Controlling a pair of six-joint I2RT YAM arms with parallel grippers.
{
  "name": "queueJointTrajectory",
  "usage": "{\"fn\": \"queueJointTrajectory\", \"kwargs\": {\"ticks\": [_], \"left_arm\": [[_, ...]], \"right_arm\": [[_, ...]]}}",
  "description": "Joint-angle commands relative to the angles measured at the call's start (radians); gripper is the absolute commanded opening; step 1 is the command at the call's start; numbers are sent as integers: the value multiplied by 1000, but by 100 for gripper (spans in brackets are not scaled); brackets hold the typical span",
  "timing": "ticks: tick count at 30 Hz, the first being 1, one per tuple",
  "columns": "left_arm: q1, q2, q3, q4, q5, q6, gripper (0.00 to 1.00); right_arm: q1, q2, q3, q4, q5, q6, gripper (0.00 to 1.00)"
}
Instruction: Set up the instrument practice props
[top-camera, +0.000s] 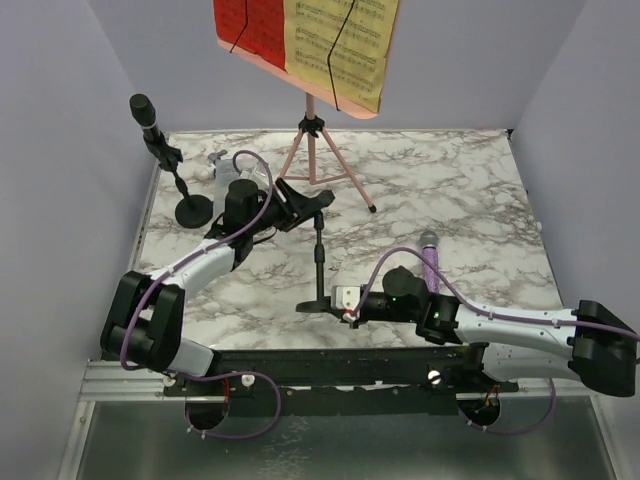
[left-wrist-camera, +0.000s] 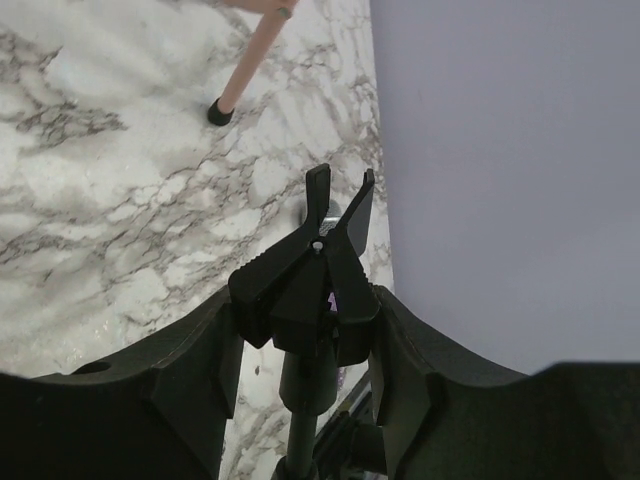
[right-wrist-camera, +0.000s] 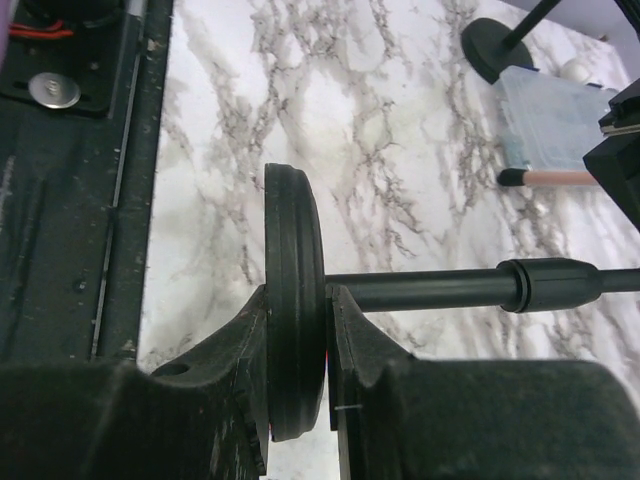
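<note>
A black mic holder (top-camera: 320, 258) is held in the air over mid-table. My right gripper (top-camera: 346, 309) is shut on the edge of its round base (right-wrist-camera: 292, 250), with the stem (right-wrist-camera: 430, 290) running off to the right. My left gripper (left-wrist-camera: 305, 312) is over the holder's top. Its fingers press both sides of the spring clip (left-wrist-camera: 318, 262), whose prongs stand apart in a V. A purple glitter microphone (top-camera: 429, 262) lies behind my right arm. The black microphone (top-camera: 144, 109) sits in the other holder (top-camera: 192, 210) at back left. The pink music rack (top-camera: 318, 145) carries red (top-camera: 252, 25) and yellow sheets (top-camera: 345, 45).
A clear plastic box (right-wrist-camera: 555, 120) lies near the back-left holder's base (right-wrist-camera: 495, 45). A pink tripod leg (left-wrist-camera: 245, 70) ends in a black foot close beyond the clip. Grey walls enclose the marble table (top-camera: 460, 190) on three sides.
</note>
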Motion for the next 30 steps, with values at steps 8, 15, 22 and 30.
{"fn": "queueJointTrajectory", "kwargs": {"ticks": [8, 15, 22, 30], "left_arm": [[-12, -269, -21, 120, 82, 463, 0], [-83, -334, -145, 349, 51, 601, 0], [-240, -388, -308, 470, -74, 751, 0], [-299, -512, -498, 512, -263, 639, 51]], "right_arm": [[-20, 40, -50, 282, 366, -73, 79], [-30, 45, -75, 307, 505, 311, 100], [-37, 11, -25, 60, 469, 684, 100], [-47, -70, -75, -54, 492, 865, 100]]}}
